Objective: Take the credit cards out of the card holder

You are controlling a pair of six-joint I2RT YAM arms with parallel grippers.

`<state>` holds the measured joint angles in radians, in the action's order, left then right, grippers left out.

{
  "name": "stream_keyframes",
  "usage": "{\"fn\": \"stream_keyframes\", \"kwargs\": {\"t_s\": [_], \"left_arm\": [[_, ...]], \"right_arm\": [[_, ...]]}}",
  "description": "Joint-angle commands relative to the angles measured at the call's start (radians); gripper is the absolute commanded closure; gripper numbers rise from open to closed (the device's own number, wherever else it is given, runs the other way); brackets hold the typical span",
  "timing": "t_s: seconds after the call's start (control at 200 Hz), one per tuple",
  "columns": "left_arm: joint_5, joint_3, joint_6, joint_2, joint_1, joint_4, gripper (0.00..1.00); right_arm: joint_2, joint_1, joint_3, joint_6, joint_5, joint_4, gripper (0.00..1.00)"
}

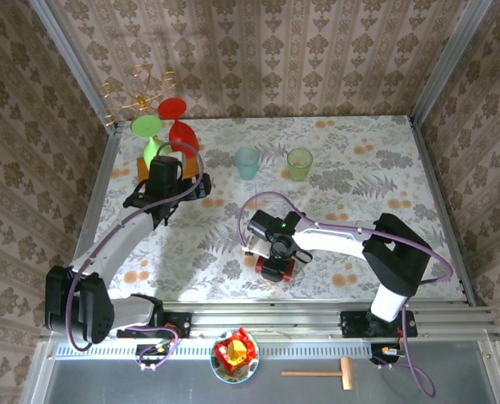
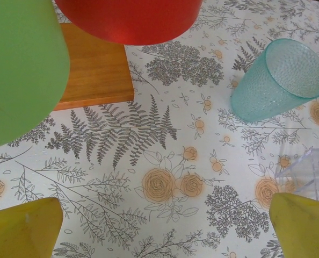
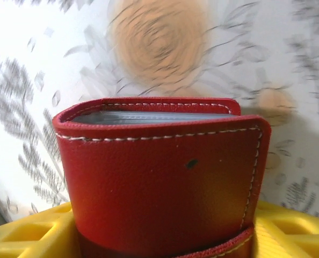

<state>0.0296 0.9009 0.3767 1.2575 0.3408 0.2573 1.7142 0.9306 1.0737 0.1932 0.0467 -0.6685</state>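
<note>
The left gripper (image 2: 159, 226) was stretched out over the far left of the table (image 2: 149, 134), jaws spread wide, nothing in them. The right gripper (image 3: 162, 244) pointed down near the front edge with the holder (image 3: 159, 172) right between its jaws. Couldn't tell if it was clamped tight.

card holder (image 3: 165, 183): lower edge cropped, contents hidden | tablecloth (image 3: 159, 48): blurred

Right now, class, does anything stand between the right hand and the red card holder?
Nothing visible does. From above, the right hand sits right over the card holder. In the right wrist view the folded holder lies directly between its yellow fingers, with patterned tablecloth beyond.
</note>
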Motion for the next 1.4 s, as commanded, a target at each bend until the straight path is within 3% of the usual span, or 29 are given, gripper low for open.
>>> {"fn": "stream_keyframes", "kwargs": {"t_s": [0.0, 0.27, 0.485, 0.715, 0.89, 1.105, 1.235, 1.395], "left_arm": [[-0.028, 0.000, 0.025, -0.001, 0.000, 0.017, 0.00], [-0.063, -0.037, 0.031, 0.001, 0.001, -0.003, 0.00], [-0.112, -0.058, 0.037, -0.006, 0.004, 0.005, 0.00], [-0.141, -0.088, 0.050, -0.021, 0.017, 0.013, 0.01], [-0.167, -0.092, 0.079, -0.022, 0.024, 0.034, 0.02], [-0.215, -0.105, 0.151, -0.021, 0.058, 0.047, 0.03], [-0.249, -0.123, 0.204, -0.019, 0.091, 0.048, 0.06], [-0.290, -0.152, 0.274, -0.007, 0.139, 0.014, 0.13]], "right_arm": [[-0.002, 0.006, 0.075, -0.344, -0.080, -0.043, 0.37], [0.078, -0.010, 0.171, -0.935, -0.059, -0.053, 0.48], [0.125, -0.003, 0.178, -1.184, -0.080, -0.023, 0.50], [0.191, -0.003, 0.244, -1.235, -0.190, -0.062, 0.41], [0.243, -0.019, 0.288, -1.200, -0.183, -0.077, 0.37], [0.210, -0.036, 0.298, -1.174, -0.182, -0.096, 0.19], [0.170, -0.039, 0.305, -1.152, -0.181, -0.124, 0.18], [0.141, -0.038, 0.299, -1.144, -0.176, -0.161, 0.29]]}}
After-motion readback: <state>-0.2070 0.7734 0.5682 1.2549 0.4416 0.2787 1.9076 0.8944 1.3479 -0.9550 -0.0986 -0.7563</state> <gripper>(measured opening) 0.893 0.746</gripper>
